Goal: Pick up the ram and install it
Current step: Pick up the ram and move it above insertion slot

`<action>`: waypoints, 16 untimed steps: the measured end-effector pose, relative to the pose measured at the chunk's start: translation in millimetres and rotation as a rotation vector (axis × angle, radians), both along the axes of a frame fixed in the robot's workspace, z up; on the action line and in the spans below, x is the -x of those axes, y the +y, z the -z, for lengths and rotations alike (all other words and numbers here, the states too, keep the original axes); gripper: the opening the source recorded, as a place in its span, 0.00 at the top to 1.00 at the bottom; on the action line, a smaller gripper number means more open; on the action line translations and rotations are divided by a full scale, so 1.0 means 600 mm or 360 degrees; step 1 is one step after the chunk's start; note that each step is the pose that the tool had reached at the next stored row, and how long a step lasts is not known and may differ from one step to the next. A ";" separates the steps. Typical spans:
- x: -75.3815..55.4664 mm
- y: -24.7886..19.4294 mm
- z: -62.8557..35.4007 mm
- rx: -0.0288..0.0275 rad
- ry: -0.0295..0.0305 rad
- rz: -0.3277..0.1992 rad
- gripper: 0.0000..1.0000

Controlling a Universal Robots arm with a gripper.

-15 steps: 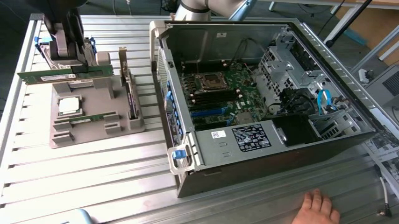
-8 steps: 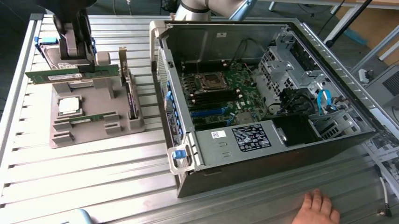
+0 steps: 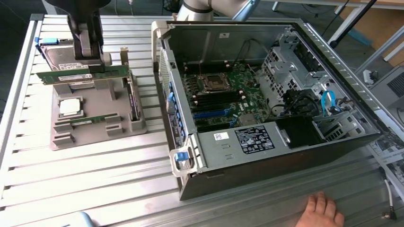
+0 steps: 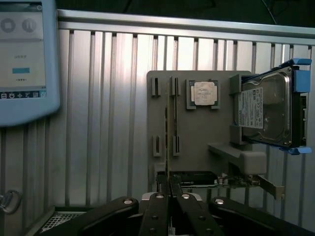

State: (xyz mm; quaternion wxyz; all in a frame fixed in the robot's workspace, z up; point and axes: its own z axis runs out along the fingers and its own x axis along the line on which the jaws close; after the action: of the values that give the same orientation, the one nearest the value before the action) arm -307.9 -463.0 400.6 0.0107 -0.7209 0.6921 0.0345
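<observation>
The ram (image 3: 60, 76), upper left in the exterior view, is clamped by the gripper (image 3: 94, 68) above the grey holder (image 3: 120, 125); keep it level, clear of its posts.

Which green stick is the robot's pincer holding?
The green stick farther back, near the hard drive; the pincer is clamped on it. The other green stick lies free in the grey tray.

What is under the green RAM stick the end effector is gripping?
Under the green RAM stick in the end effector: a grey plastic holder tray carrying a square silver processor and a second green stick. The tray's part directly beneath is covered by the stick.
</observation>
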 end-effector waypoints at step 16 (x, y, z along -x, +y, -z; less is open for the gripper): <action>-0.040 0.0000 0.000 0.00000 0.00002 0.0000 0.88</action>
State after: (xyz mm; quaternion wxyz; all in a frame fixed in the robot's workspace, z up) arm -284.2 -463.0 400.7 0.0107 -0.7209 0.6921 0.0345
